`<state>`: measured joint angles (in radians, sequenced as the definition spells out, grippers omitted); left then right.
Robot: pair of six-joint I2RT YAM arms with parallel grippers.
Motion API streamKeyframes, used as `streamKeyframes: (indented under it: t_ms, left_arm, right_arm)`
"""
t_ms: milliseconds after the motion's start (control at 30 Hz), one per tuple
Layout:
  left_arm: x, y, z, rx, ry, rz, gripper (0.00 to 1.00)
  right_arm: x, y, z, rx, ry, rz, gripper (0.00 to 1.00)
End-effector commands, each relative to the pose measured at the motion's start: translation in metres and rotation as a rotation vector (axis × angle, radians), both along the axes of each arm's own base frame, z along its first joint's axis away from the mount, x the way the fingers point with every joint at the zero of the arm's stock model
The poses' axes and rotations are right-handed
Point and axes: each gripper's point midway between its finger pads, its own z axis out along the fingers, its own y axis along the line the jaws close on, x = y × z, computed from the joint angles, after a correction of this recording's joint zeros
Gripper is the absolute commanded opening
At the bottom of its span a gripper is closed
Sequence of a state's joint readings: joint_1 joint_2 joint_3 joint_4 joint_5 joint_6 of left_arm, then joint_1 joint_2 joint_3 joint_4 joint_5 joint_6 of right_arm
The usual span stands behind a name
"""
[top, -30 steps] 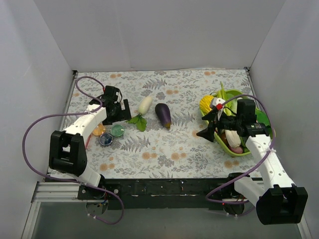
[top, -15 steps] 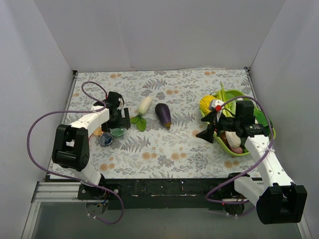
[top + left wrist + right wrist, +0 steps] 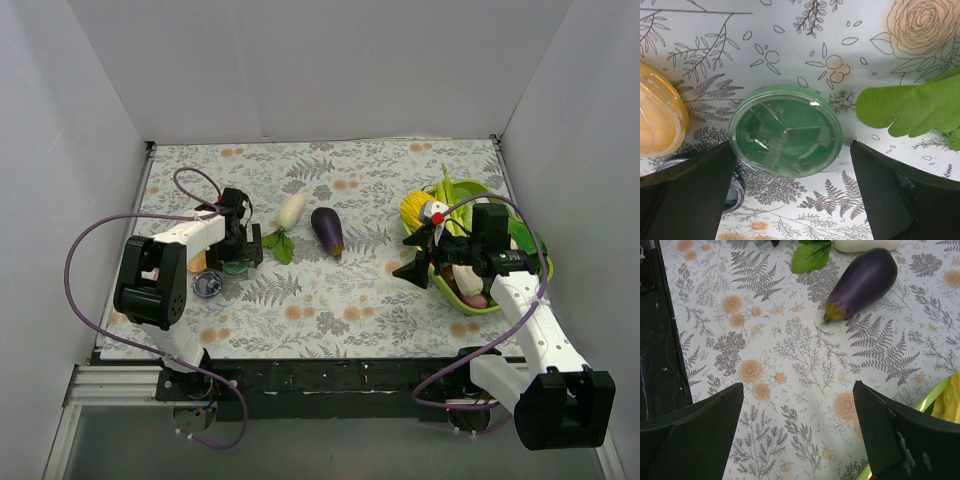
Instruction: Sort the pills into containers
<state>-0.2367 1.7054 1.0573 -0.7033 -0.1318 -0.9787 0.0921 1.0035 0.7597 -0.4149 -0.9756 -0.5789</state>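
At the far left of the flower-printed tabletop [image 3: 330, 310] the orange dish [image 3: 657, 122] lies mostly hidden: the overhead view shows only a sliver of it past the left arm, and the left wrist view cuts it off at the frame edge; just nearer the arm bases sits the blue dish [image 3: 208, 286], plain from above, but in the wrist view covered almost wholly by one dark finger, with only a bit of its rim showing; the green dish [image 3: 786, 131] lies just right of the orange one, apart from it, flat on the cloth, its inner dividers visible through glare, though whether any pills are in it cannot be made out; the left pincer [image 3: 791, 144] hangs right over this dish with its jaws spread wide, one on each side of it, gripping nothing, and from above it hides much of the dish; to the right a green leaf [image 3: 910, 105] lies near the dish without touching it, joined to a white radish [image 3: 291, 210] whose body is cut off at the top of the right wrist view; next comes the eggplant [image 3: 865, 282], lying alone on the cloth; further right the right pincer [image 3: 797, 385] hovers over bare cloth, jaws fully apart and empty; behind it the lime tray [image 3: 470, 307] sits at the right side, its contents partly screened by the right arm, with green stalks and leaves, a white vegetable and a reddish one showing besides a yellow vegetable [image 3: 415, 208] at its far end.
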Motion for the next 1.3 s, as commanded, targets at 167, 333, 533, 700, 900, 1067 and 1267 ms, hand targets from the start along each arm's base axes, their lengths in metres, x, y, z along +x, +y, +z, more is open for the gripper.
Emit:
streamKeyframes:
  t_ms: [167, 333, 533, 700, 900, 1067, 1267]
  left_arm:
    - [0.017, 0.005, 0.006, 0.023, -0.048, -0.001, 0.95]
    - [0.022, 0.006, 0.005, 0.029, -0.060, 0.010, 0.91]
    - [0.025, 0.004, 0.010, 0.016, -0.084, 0.013, 0.81]
    - [0.023, -0.008, 0.025, -0.060, -0.130, -0.016, 0.63]
    - [0.005, -0.045, 0.059, -0.258, -0.209, -0.117, 0.49]
    - [-0.015, -0.105, 0.103, -0.561, -0.291, -0.247, 0.47]
    - [-0.049, -0.182, 0.171, -0.969, -0.401, -0.413, 0.47]
  right_arm:
    - [-0.002, 0.003, 0.005, 0.016, -0.024, 0.017, 0.98]
    - [-0.002, 0.003, 0.005, 0.016, -0.022, 0.017, 0.98]
    - [-0.003, 0.002, 0.004, 0.014, -0.023, 0.017, 0.98]
    - [-0.004, 0.003, 0.003, 0.014, -0.018, 0.022, 0.98]
    - [-0.005, 0.005, 0.006, 0.017, -0.021, 0.036, 0.98]
    - [-0.016, 0.011, 0.004, 0.018, 0.005, 0.088, 0.98]
    - [-0.035, 0.030, 0.022, 0.131, 0.128, 0.200, 0.98]
